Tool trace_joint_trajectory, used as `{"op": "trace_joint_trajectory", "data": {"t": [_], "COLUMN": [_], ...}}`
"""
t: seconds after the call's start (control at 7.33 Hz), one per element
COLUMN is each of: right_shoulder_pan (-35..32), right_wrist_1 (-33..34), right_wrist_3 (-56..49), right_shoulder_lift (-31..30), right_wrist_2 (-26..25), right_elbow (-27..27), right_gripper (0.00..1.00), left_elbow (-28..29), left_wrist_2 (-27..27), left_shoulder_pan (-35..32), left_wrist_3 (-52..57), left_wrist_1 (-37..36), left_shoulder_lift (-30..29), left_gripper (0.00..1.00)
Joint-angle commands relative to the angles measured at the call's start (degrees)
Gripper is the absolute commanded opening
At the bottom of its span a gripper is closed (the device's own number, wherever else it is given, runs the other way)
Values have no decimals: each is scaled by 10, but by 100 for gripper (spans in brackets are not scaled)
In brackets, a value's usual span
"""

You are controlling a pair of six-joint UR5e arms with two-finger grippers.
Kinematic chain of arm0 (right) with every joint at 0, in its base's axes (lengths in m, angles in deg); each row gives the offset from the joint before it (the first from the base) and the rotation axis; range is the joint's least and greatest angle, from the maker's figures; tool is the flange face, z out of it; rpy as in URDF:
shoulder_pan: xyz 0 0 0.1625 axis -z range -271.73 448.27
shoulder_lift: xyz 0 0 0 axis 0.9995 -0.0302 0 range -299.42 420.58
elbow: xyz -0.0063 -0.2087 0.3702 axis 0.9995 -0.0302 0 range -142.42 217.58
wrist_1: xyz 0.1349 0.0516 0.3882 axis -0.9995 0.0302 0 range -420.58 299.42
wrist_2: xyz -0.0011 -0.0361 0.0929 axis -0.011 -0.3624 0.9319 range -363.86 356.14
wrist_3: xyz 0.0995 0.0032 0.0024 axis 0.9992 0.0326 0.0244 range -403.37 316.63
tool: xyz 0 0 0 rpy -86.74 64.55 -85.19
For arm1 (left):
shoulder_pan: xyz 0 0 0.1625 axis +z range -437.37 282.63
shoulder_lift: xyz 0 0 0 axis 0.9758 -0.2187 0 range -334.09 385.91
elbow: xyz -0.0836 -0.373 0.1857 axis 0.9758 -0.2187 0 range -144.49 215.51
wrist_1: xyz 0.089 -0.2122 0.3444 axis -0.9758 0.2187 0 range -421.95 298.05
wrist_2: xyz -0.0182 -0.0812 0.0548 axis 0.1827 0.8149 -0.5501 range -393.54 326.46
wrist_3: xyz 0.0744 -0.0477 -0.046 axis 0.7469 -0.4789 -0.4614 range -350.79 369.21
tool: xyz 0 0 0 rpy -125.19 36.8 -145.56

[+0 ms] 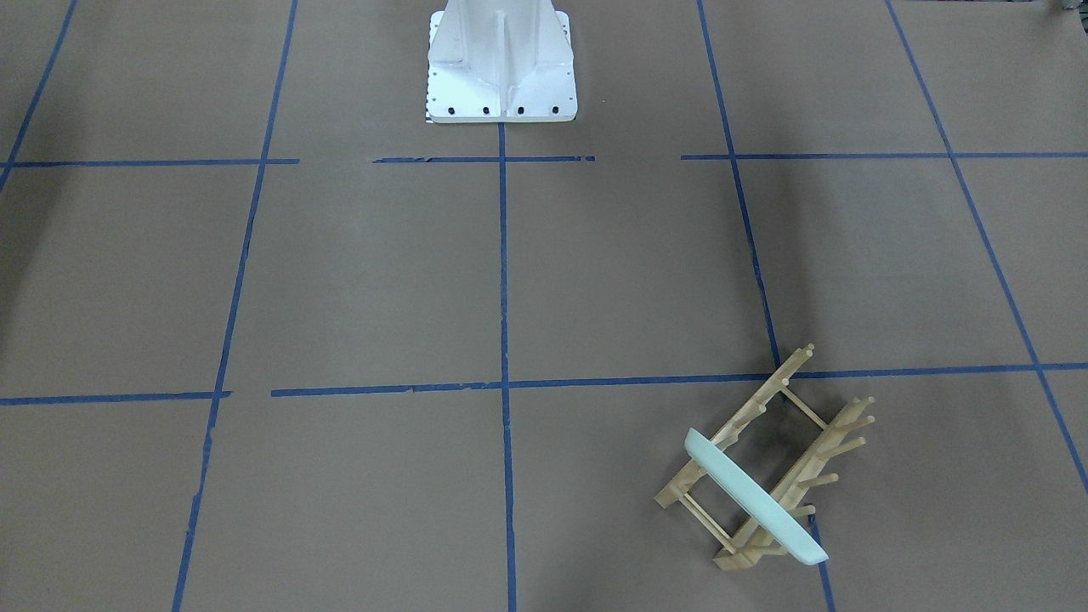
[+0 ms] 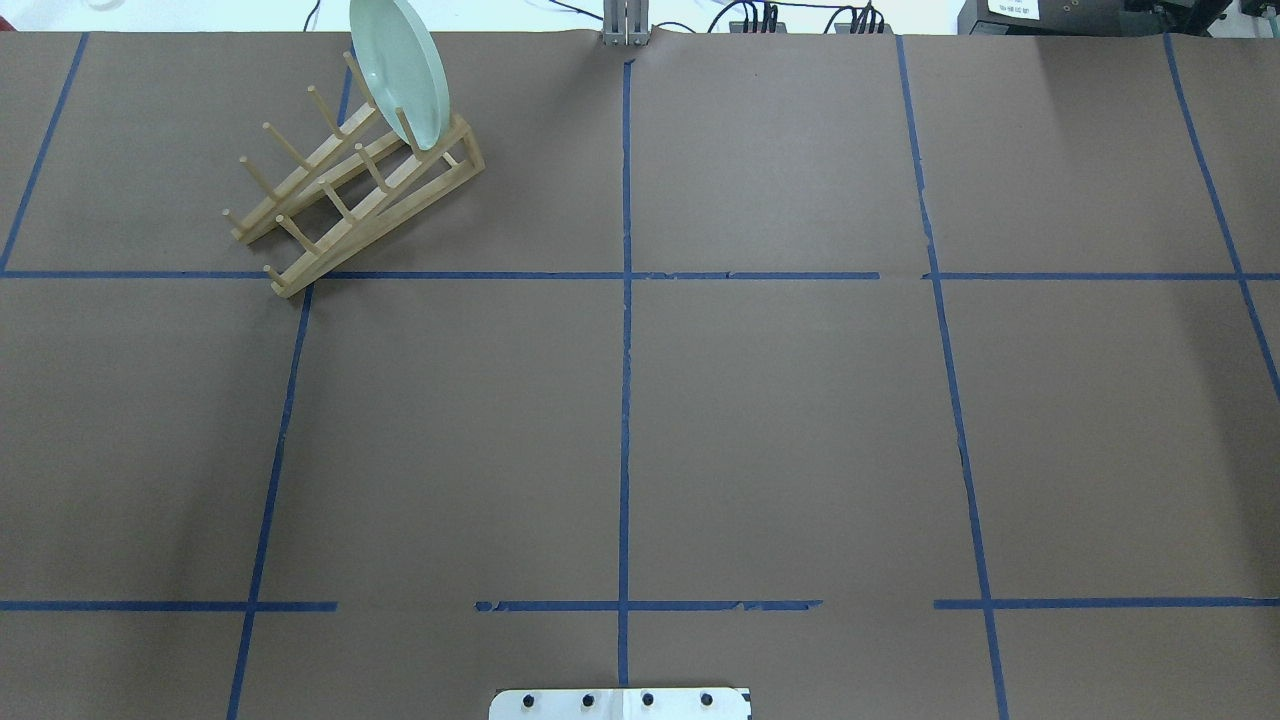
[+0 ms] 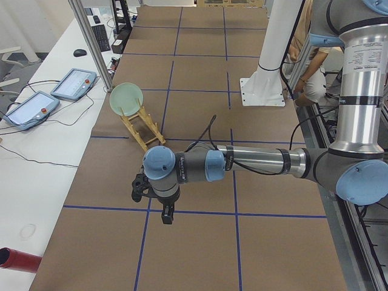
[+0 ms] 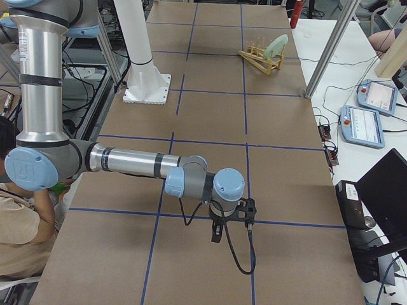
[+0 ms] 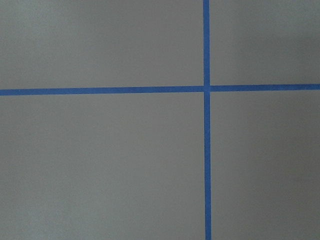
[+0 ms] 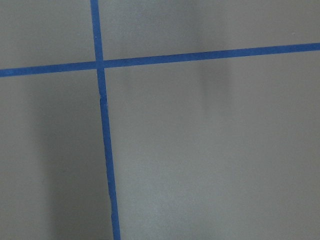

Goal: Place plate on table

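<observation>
The pale mint-green plate point(image 1: 752, 497) stands on edge in the end slot of a light wooden peg dish rack point(image 1: 837, 433). Both show at the far left of the overhead view, plate point(image 2: 400, 70) and rack point(image 2: 350, 190). The brown table point(image 1: 374, 280) has blue tape grid lines. My left gripper point(image 3: 167, 217) shows only in the exterior left view, hanging over the table well short of the plate point(image 3: 126, 98); I cannot tell if it is open. My right gripper point(image 4: 216, 235) shows only in the exterior right view, far from the plate point(image 4: 276, 44); its state is unclear. Both wrist views show only table point(image 5: 100, 160) point(image 6: 210, 150).
The white robot base point(image 1: 501, 68) stands at the table's middle edge. Teach pendants point(image 3: 73, 83) lie on the white bench beside the rack, behind a metal post point(image 3: 91, 42). A red cylinder point(image 3: 15, 259) lies on that bench. A person point(image 4: 19, 241) sits by the robot.
</observation>
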Motion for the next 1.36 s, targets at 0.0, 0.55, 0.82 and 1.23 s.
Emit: {"op": "trace_joint_trajectory", "data": {"t": [0.0, 0.55, 0.82, 1.23], "right_shoulder_pan": [0, 0, 0, 0], "right_wrist_1": [0, 0, 0, 0], "right_wrist_3": [0, 0, 0, 0], "right_shoulder_lift": [0, 0, 0, 1], "right_wrist_2": [0, 0, 0, 0], "right_elbow": [0, -1, -1, -1], "right_gripper": [100, 100, 100, 100], "left_elbow": [-13, 1, -8, 5], "left_wrist_2": [0, 3, 150, 174], "left_shoulder_pan": [-1, -1, 3, 57], "left_wrist_3": [-3, -1, -77, -462], "left_wrist_1": [-3, 7, 18, 321], "left_shoulder_lift": [8, 12, 1, -19], "left_gripper": [100, 100, 100, 100]}}
